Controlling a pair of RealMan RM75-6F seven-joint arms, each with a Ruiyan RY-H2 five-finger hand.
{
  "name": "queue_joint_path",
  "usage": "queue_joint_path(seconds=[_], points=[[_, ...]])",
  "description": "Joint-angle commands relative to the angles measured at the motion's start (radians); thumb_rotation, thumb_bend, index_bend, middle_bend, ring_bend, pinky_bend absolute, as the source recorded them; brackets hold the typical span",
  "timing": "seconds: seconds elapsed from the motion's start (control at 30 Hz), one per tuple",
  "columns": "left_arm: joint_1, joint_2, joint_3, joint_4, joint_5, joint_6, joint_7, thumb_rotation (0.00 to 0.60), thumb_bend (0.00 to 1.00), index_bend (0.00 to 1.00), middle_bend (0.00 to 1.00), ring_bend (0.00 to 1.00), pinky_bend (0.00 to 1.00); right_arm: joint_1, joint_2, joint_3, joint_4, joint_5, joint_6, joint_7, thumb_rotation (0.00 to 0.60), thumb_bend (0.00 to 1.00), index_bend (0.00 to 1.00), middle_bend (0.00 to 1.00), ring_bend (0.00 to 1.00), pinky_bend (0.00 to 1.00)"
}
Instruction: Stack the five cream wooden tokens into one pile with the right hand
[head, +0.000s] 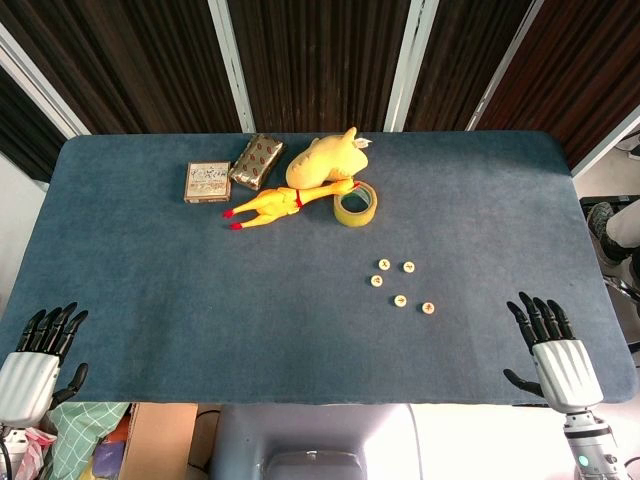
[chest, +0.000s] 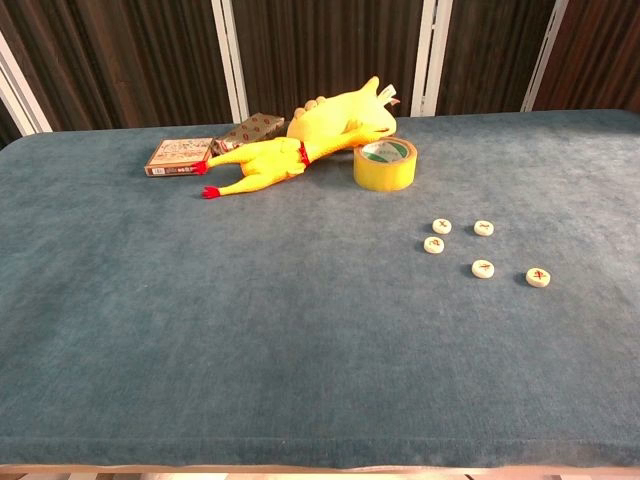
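- Tokens (head: 400, 281) lie scattered singly right of centre in the head view, none stacked yet; the right hand (head: 552, 350) rests at the lower right desk (head: 200, 300) edge, fingers spread, empty. The left hand (head: 40, 350), lower left, is likewise empty, parked clear.
- Chest view: neither hand shows; the tokens (chest: 483, 268) sit centre right, the tape roll (chest: 385, 163) and rubber chicken (chest: 255, 165) well behind.

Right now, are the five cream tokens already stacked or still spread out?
Spread out. The five tokens lie flat and apart on the table, none on another. The right robot hand holds nothing.
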Motion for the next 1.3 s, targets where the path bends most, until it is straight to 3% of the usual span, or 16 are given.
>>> queue_joint_path(seconds=[0.03,0.23,0.37,0.6,0.7,0.8,0.93,1.3], points=[[-0.001,-0.001,0.001,-0.001,0.001,-0.003,0.003,0.600,0.41,0.00,0.00,0.00,0.01,0.001,0.000,0.001,0.001,0.002,-0.004,-0.001,0.600,0.24,0.00,0.00,0.00,0.00],[0.000,0.003,0.006,-0.001,0.006,-0.004,0.000,0.600,0.40,0.00,0.00,0.00,0.01,0.038,-0.017,0.007,0.016,-0.010,-0.054,-0.001,0.600,0.24,0.01,0.00,0.00,0.00],[-0.006,0.003,-0.001,0.001,0.006,-0.002,-0.017,0.600,0.41,0.00,0.00,0.00,0.01,0.119,-0.039,0.027,0.047,-0.016,-0.162,-0.009,0.600,0.24,0.07,0.00,0.00,0.00],[-0.012,0.008,-0.001,0.006,-0.002,-0.017,-0.033,0.600,0.41,0.00,0.00,0.00,0.01,0.284,-0.079,0.079,0.116,0.028,-0.389,-0.044,0.600,0.25,0.35,0.00,0.00,0.00],[-0.008,0.011,0.001,0.009,0.004,-0.007,-0.048,0.600,0.41,0.00,0.00,0.00,0.01,0.329,-0.119,0.093,0.178,0.057,-0.450,-0.053,0.600,0.27,0.42,0.00,0.00,0.00],[-0.007,0.012,0.003,0.010,0.012,0.001,-0.055,0.600,0.41,0.00,0.00,0.00,0.01,0.364,-0.170,0.099,0.246,0.083,-0.498,-0.046,0.600,0.29,0.43,0.00,0.00,0.00],[-0.009,0.011,0.006,0.012,0.014,-0.004,-0.055,0.600,0.41,0.00,0.00,0.00,0.01,0.396,-0.242,0.105,0.329,0.099,-0.522,-0.018,0.600,0.39,0.47,0.00,0.00,0.00],[0.001,0.017,0.007,0.015,0.014,0.014,-0.071,0.600,0.41,0.00,0.00,0.00,0.01,0.456,-0.345,0.092,0.478,0.128,-0.579,0.000,0.600,0.42,0.52,0.00,0.00,0.00]])
